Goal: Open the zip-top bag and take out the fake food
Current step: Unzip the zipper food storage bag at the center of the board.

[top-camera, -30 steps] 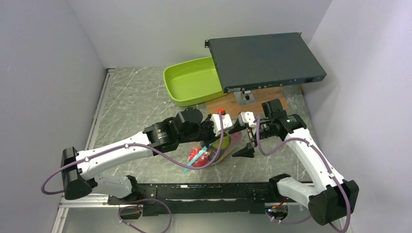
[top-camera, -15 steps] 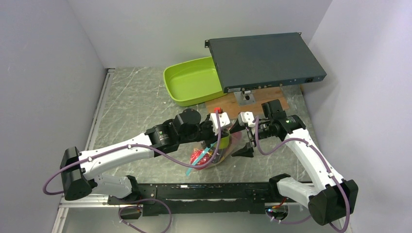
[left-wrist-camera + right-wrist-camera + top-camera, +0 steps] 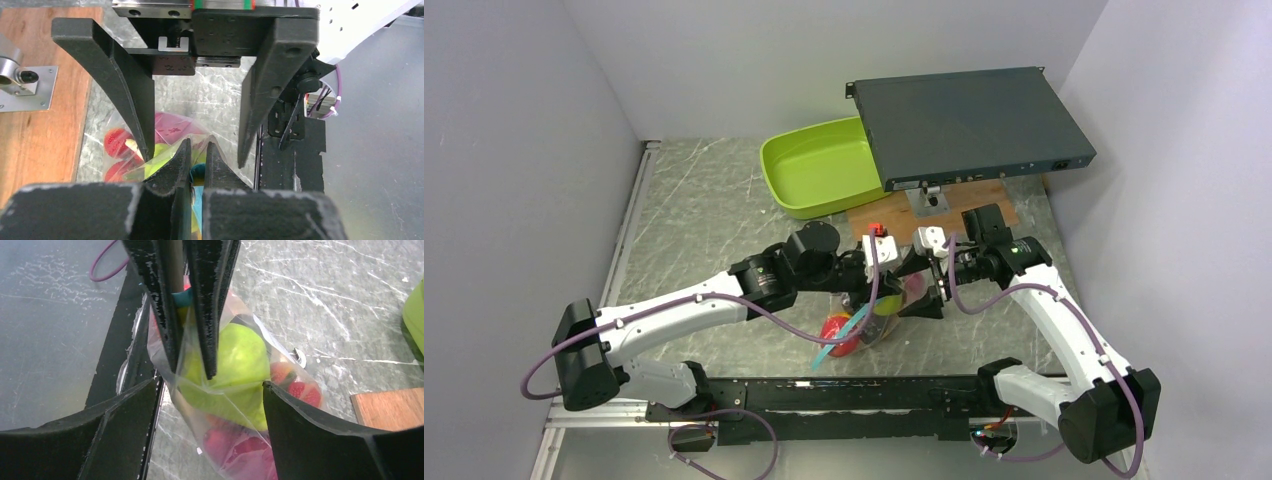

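The zip-top bag [image 3: 865, 322] hangs from my left gripper [image 3: 876, 300], just above the table near the front edge. The left gripper [image 3: 196, 150] is shut on the bag's top edge, with the blue zip strip [image 3: 199, 169] between its fingers. The fake food inside shows as a green pear [image 3: 235, 365] and red pieces [image 3: 300, 387]. My right gripper [image 3: 921, 295] is open. In the right wrist view its fingers straddle the bag [image 3: 220, 405], right gripper [image 3: 207, 385] not closed on it.
A lime-green tray [image 3: 814, 170] stands at the back. A dark flat box [image 3: 969, 125] sits on a metal stand over a wooden board [image 3: 889, 222] at the back right. A black rail [image 3: 824, 395] runs along the near edge. Walls close in on both sides.
My left gripper has carried the bag a little right and toward the right gripper. The blue strip now dangles lower. The right gripper's open fingers have come in around the bag.
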### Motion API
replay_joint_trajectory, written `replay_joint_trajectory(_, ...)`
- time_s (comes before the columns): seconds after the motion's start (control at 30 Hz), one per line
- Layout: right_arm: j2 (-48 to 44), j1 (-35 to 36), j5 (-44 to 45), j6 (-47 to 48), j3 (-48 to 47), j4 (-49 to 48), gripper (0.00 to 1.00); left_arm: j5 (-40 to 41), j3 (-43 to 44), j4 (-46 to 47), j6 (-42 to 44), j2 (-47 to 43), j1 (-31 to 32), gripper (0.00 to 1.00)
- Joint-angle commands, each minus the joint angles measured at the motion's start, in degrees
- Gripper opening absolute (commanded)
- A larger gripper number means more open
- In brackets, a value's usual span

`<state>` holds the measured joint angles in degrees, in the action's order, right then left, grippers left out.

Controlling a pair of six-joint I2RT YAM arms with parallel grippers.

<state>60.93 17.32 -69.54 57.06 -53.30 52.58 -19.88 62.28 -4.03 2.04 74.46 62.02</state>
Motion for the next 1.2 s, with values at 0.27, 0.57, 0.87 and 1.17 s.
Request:
replay_joint_trajectory(0.27, 0.3, 0.0, -2.6, -1.2, -0.1, -2.7, 0.00, -1.9, 3.3, 0.6, -4.7, -0.1, -1.6, 0.06)
replay_joint_trajectory(0.57, 0.2, -0.1, -2.3, -2.7, -0.2, -3.4, 0.00, 1.2, -1.8, 2.8, -8.6, -7.4, -3.8, 0.85)
replay_joint_trajectory(0.87, 0.5, -0.5, -2.7, -6.7, -0.1, -6.3, 0.00, 6.9, -8.6, -3.6, -4.0, -19.8, -3.8, 0.95)
replay_joint_trajectory(1.17, 0.8, -1.6, -4.5, -12.5, 0.5, -10.7, 0.00, 32.3, -7.0, -9.3, -3.1, -14.5, 9.6, 0.75)
